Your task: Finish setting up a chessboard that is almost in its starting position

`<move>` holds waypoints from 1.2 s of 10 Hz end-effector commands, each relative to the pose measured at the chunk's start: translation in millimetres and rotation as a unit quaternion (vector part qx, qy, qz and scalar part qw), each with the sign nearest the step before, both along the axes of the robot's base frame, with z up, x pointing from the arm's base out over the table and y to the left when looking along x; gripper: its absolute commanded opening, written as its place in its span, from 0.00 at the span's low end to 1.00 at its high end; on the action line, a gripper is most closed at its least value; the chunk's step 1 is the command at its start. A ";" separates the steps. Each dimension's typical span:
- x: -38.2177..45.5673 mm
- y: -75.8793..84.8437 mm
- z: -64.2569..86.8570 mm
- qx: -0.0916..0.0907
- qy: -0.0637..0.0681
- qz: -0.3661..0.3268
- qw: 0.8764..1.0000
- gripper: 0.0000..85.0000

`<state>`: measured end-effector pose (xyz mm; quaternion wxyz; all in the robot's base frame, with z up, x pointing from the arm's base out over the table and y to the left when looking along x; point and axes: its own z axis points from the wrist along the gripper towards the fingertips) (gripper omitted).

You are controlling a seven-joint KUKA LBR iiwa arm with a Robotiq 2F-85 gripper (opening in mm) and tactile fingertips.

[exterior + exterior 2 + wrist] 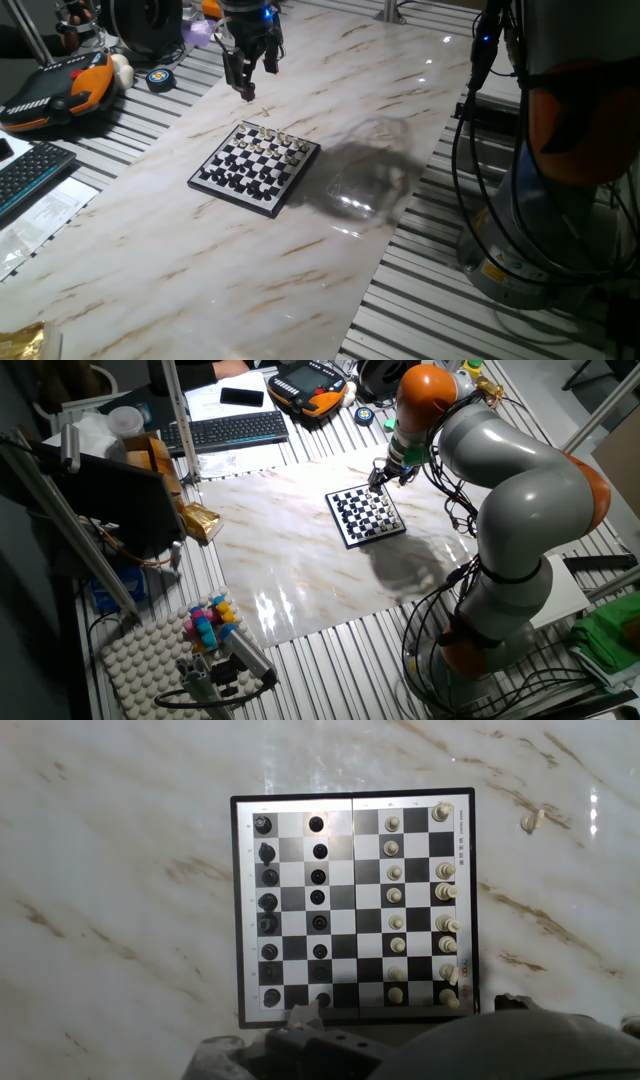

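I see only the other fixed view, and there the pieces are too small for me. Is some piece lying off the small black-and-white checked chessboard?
Observer: Yes. The hand view shows one small pale chess piece lying on the marble tabletop. It is apart from the small black-and-white checked chessboard, beyond a corner on its pale side.
Operator: And where on the board is a piece missing?
Observer: In the pale back row one empty square shows, the second from the corner nearest to that piece.
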<state>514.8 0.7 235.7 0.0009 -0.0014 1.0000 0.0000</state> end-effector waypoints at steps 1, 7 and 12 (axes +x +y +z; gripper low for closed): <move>0.1 0.0 0.0 0.000 0.000 0.000 1.000 0.99; 0.1 0.1 0.2 -0.034 0.105 0.154 0.982 0.01; -0.1 0.1 0.1 -0.034 0.103 0.154 0.982 0.01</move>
